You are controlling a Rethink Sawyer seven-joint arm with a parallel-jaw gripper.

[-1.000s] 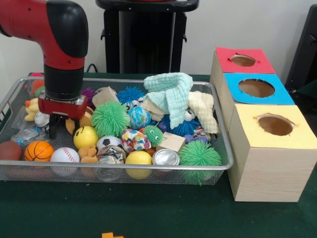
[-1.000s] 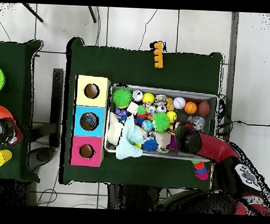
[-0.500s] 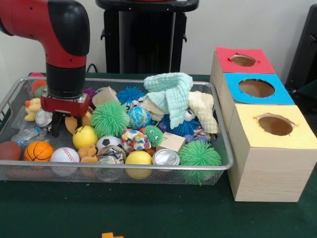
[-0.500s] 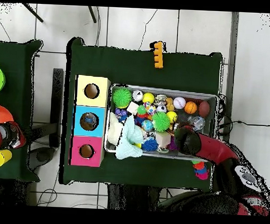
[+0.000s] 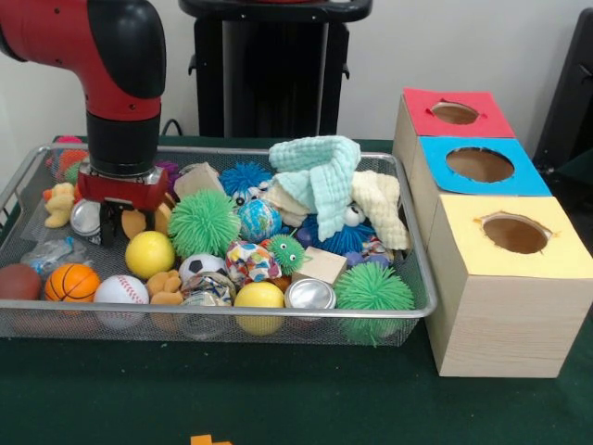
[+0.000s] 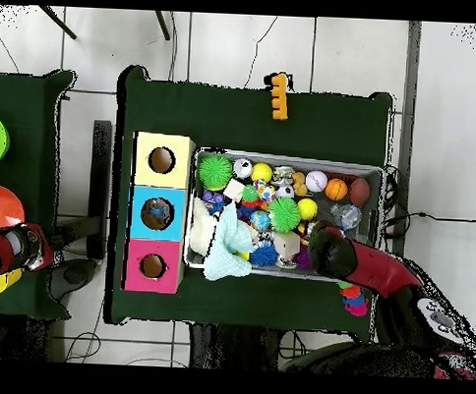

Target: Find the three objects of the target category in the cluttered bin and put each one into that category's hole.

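Hovering claw (image 5: 113, 225); three green spiky balls (image 5: 205, 222).

This looks like a robot test lab: a table with a green cloth (image 5: 111, 399) stands on a white tile floor (image 6: 239, 48), with a red robot arm (image 5: 102, 56) above it and 3 boxes with holes (image 5: 482, 213) on it.

Yellow ball (image 5: 150, 254), orange basketball (image 5: 72, 282), mint cloth (image 5: 320, 176).

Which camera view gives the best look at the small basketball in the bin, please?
The front view: the basketball sits unobstructed by the bin's near wall, its black seams visible. Overhead, it is only a small orange dot near the bin's right end.
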